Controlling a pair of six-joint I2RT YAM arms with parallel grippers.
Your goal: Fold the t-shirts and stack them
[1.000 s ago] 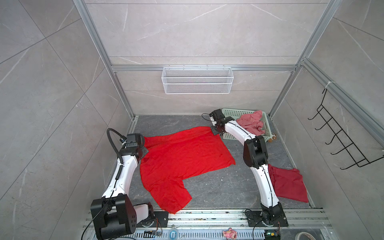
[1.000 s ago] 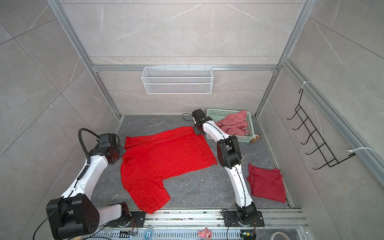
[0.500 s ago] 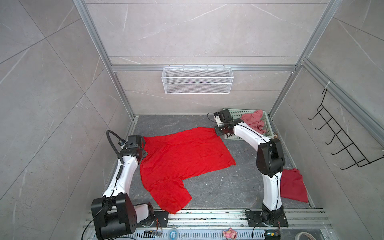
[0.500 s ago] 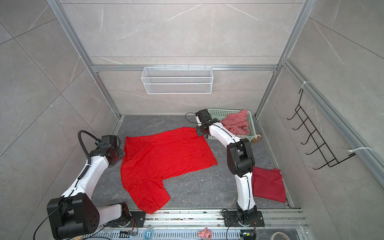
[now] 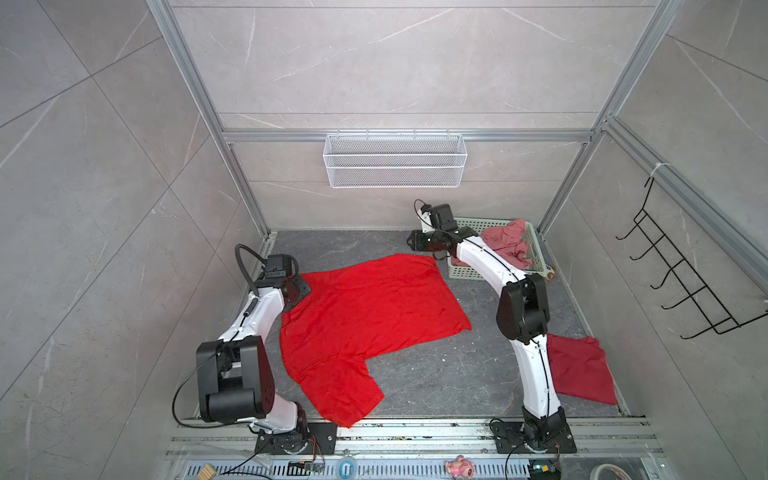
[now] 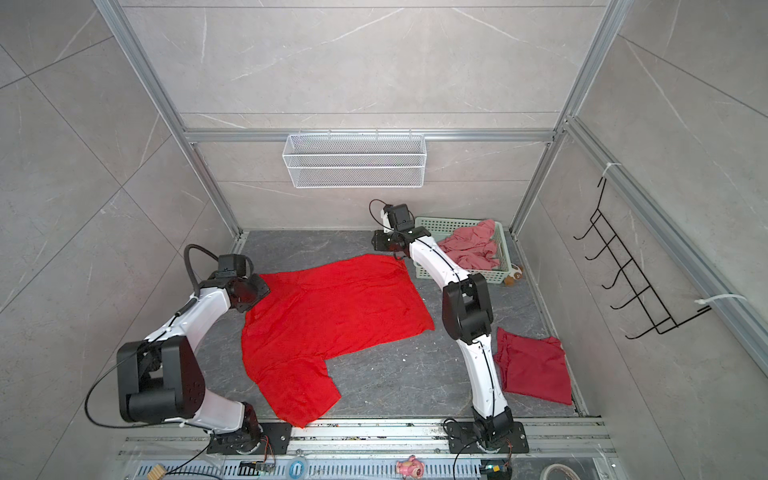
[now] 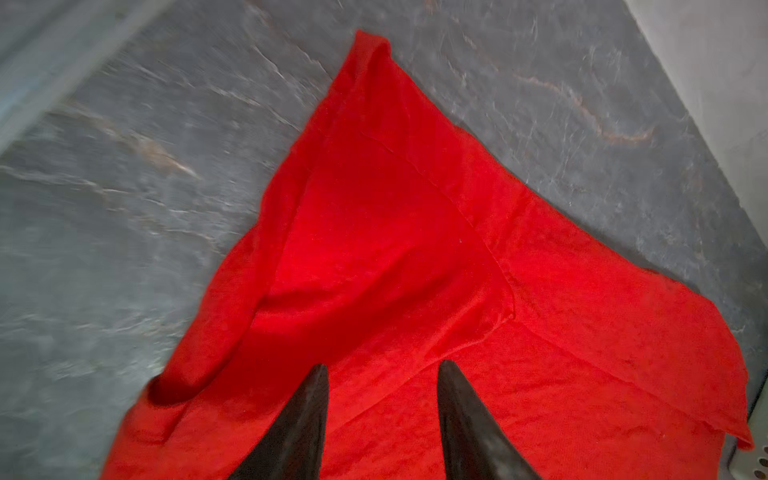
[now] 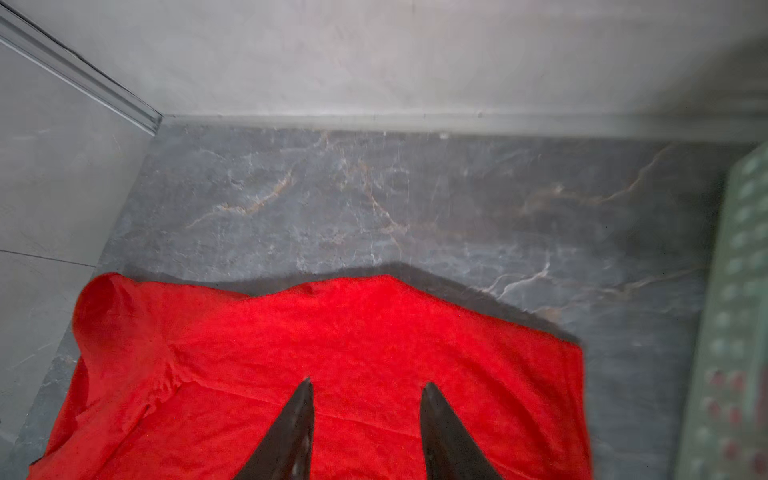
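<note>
A bright red t-shirt (image 5: 365, 311) (image 6: 332, 316) lies spread flat on the dark floor, one sleeve pointing toward the front rail. My left gripper (image 5: 305, 290) (image 6: 261, 291) is at the shirt's far left corner. In the left wrist view it (image 7: 383, 365) is open over the red t-shirt (image 7: 395, 249), holding nothing. My right gripper (image 5: 415, 242) (image 6: 377, 241) hangs above the far right corner. In the right wrist view it (image 8: 368, 382) is also open over the red t-shirt (image 8: 332, 353). A crimson t-shirt (image 5: 582, 370) (image 6: 534, 370) lies folded at the front right. Salmon-pink t-shirts (image 5: 507, 245) (image 6: 469, 245) are heaped in the basket.
The mint-green basket (image 5: 536, 249) (image 6: 457, 222) stands at the back right, with a small plush toy (image 5: 549, 274) beside it. A white wire basket (image 5: 395, 160) hangs on the back wall. A black hook rack (image 5: 685, 282) is on the right wall.
Both grippers were shut at the red shirt's far corners and have opened. The right gripper has lifted off the corner, and its elbow has swung to the right.
</note>
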